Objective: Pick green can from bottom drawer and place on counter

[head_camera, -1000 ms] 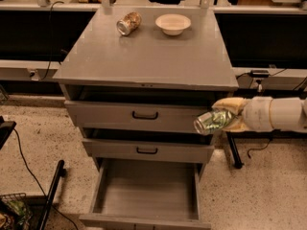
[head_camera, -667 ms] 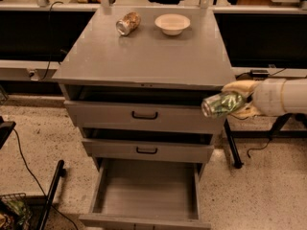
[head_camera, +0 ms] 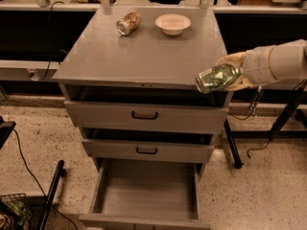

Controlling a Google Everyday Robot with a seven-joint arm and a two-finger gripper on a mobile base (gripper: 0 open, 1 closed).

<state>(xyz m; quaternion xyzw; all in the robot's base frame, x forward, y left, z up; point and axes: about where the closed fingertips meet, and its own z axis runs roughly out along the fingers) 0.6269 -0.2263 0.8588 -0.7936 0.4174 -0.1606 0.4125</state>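
Observation:
My gripper (head_camera: 229, 74) comes in from the right and is shut on the green can (head_camera: 216, 78). It holds the can on its side, silver end pointing left, at the front right corner of the counter (head_camera: 139, 56), at about the height of the top's edge. The bottom drawer (head_camera: 144, 190) is pulled out below and its grey floor is bare.
A tan-brown can (head_camera: 128, 23) lies on its side at the back of the counter, next to a white bowl (head_camera: 172, 23). Two upper drawers with black handles (head_camera: 145, 115) stand slightly open. A black pole (head_camera: 50, 195) and cables lie on the floor at left.
The gripper has lifted the green can upward from drawer-front height to the level of the counter's front right corner.

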